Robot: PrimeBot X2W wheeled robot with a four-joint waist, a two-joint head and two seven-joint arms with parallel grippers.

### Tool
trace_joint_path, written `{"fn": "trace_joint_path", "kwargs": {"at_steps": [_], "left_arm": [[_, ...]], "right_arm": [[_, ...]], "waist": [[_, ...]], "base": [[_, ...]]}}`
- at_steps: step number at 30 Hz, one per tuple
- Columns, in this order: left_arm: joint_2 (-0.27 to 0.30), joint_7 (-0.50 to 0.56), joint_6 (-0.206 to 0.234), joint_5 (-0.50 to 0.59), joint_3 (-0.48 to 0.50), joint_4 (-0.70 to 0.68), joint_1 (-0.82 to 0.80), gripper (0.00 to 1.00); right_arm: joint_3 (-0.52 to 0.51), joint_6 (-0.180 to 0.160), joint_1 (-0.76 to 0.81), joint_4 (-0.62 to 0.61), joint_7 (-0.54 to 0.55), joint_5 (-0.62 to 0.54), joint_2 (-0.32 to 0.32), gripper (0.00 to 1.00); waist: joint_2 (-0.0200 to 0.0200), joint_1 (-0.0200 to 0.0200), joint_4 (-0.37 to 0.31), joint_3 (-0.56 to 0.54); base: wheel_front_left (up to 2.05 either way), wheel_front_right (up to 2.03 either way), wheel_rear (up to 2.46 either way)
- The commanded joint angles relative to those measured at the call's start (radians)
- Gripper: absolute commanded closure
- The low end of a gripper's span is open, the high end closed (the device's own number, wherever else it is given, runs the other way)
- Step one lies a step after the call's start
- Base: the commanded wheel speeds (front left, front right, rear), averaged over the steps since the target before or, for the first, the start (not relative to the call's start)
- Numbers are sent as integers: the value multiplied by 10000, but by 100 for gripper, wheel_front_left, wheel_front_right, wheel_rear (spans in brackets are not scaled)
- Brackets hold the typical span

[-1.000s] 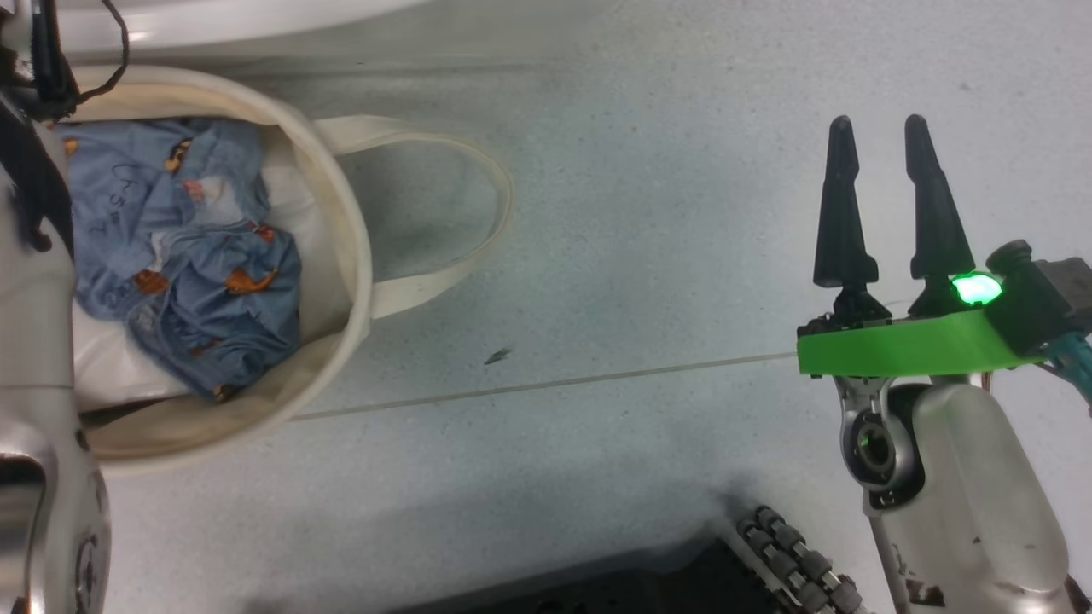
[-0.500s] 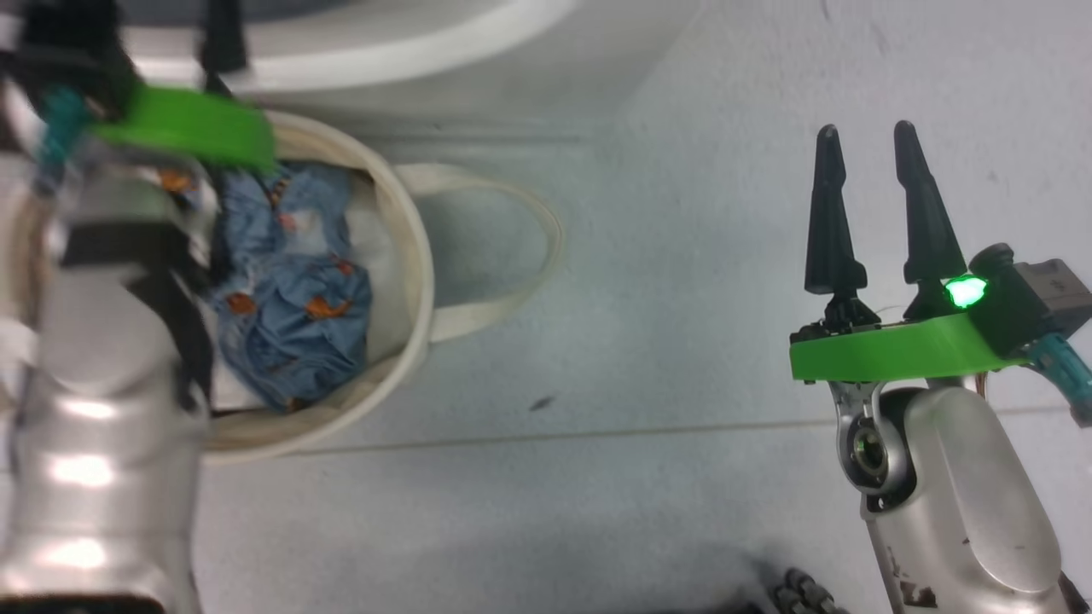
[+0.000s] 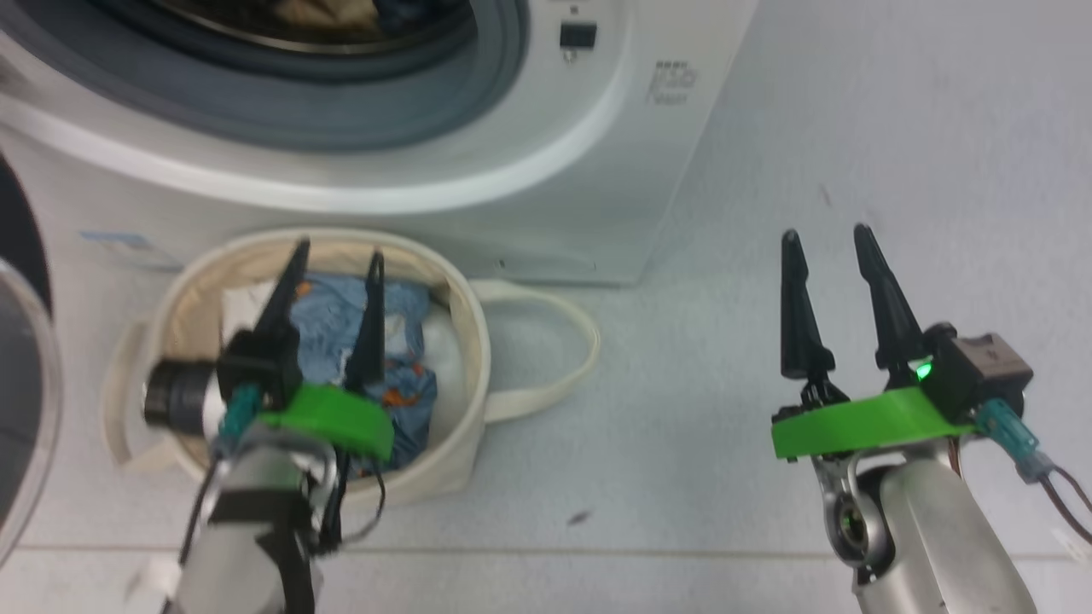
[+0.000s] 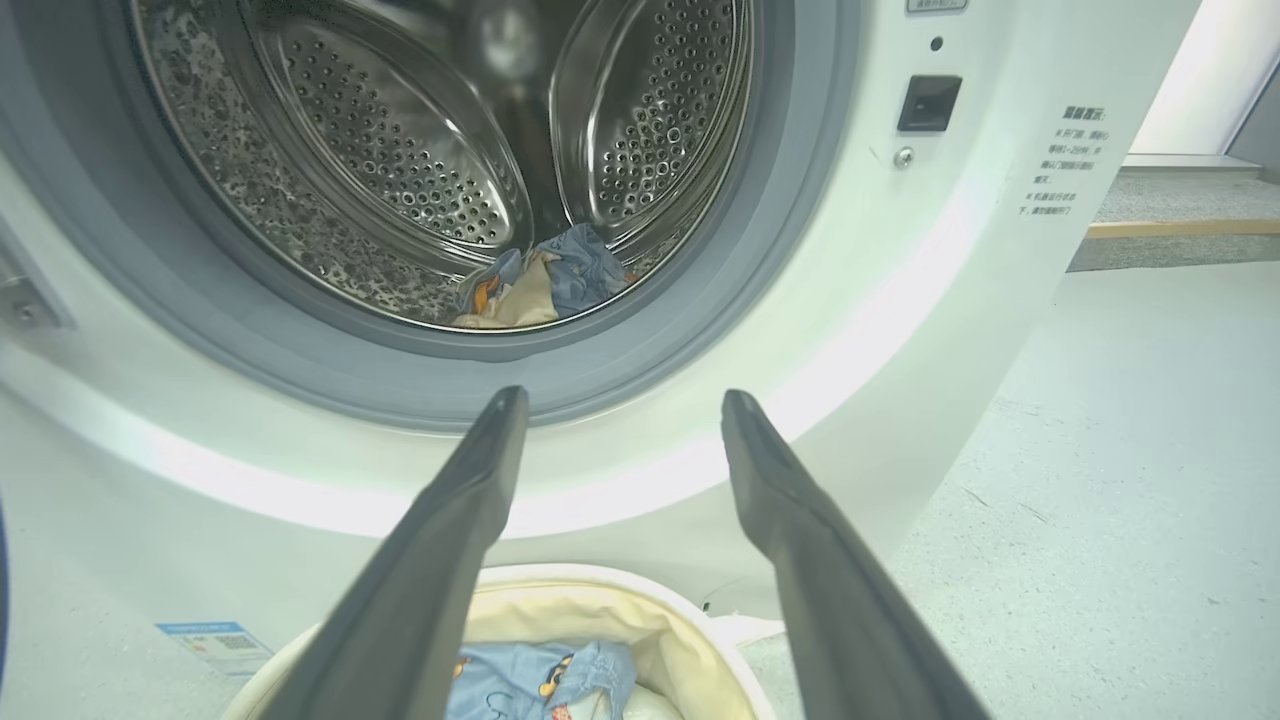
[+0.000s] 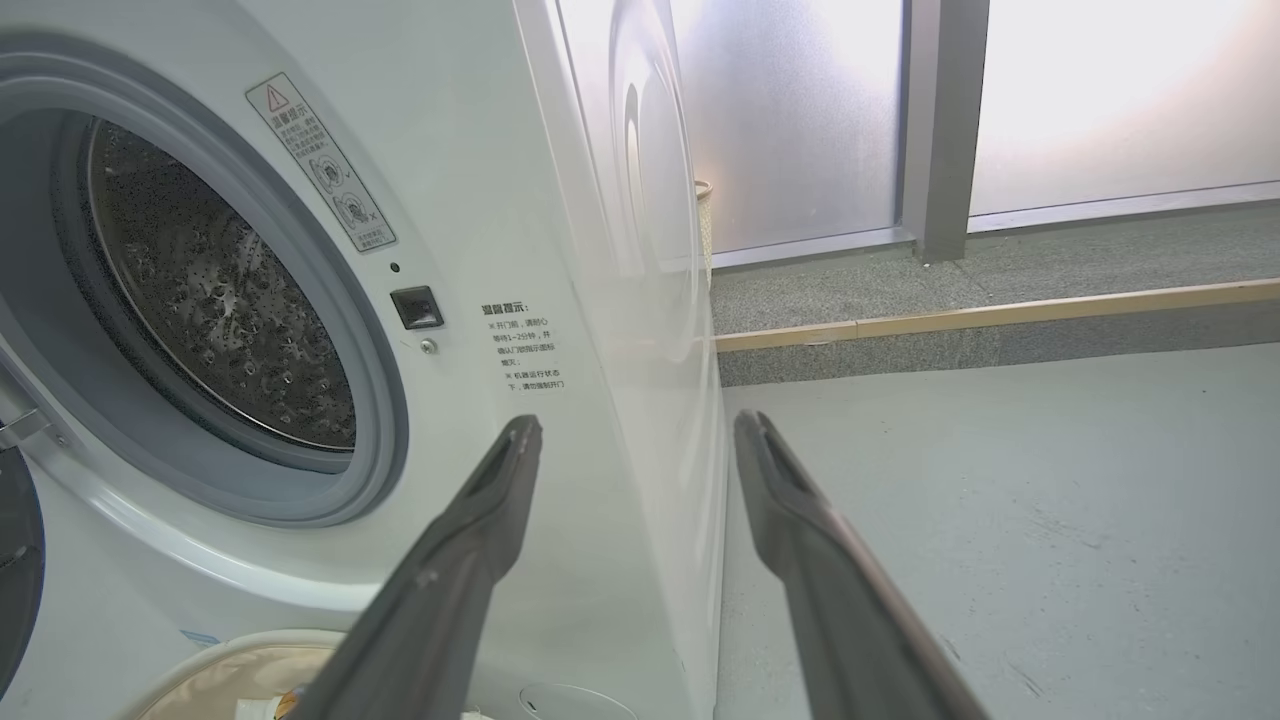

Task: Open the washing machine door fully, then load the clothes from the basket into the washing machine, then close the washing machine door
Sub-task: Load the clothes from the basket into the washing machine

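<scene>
Left gripper (image 3: 339,250) is spread wide with nothing between its fingers, hanging over the basket (image 3: 474,358) with its tips toward the washer (image 3: 554,170). Beneath it, in the basket, a light blue garment (image 3: 328,320) with orange prints lies crumpled on a white bundle (image 3: 439,337). In the left wrist view the same fingers frame the lower edge of the drum mouth; a patched garment (image 4: 545,285) in blue, cream and orange lies low in the steel drum (image 4: 400,150), just behind the grey seal (image 4: 780,230).

Right gripper (image 3: 826,232) is likewise wide and empty, over bare floor (image 3: 682,477), well apart from the basket and pointing near the washer's front right corner.

The basket stands on the floor just in front of the washer, one loop handle (image 3: 580,341) lying out to its right. The door (image 3: 21,384) is swung open at the head view's left edge
</scene>
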Motion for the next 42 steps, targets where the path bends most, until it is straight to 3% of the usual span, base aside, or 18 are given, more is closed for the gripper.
{"fn": "trace_joint_path", "kwargs": {"at_steps": [1,11,20,36,42], "left_arm": [[111,-47,84,-93,272,-476,202,0],[-111,-47,469,-518,-6,-1067,2404,0],[-120,-47,564,-478,200,-1580,3561,0],[-121,-47,708,-617,114,-1760,3672,0],[-121,-47,1029,-1004,402,-2122,3631,0]], "right_arm": [[145,2,191,-269,-122,-52,20,0],[-257,2,1282,43,-122,374,20,0],[51,2,1824,277,-122,652,20,0],[100,2,1973,356,-122,644,20,0],[112,2,1939,342,-122,657,20,0]], "waist": [[0,4,247,-922],[0,4,596,-2261],[0,4,467,-3053],[0,4,438,-3080],[0,4,472,-2957]], "base": [[0,0,0],[0,0,0],[0,0,0],[0,0,0],[0,0,0]]}}
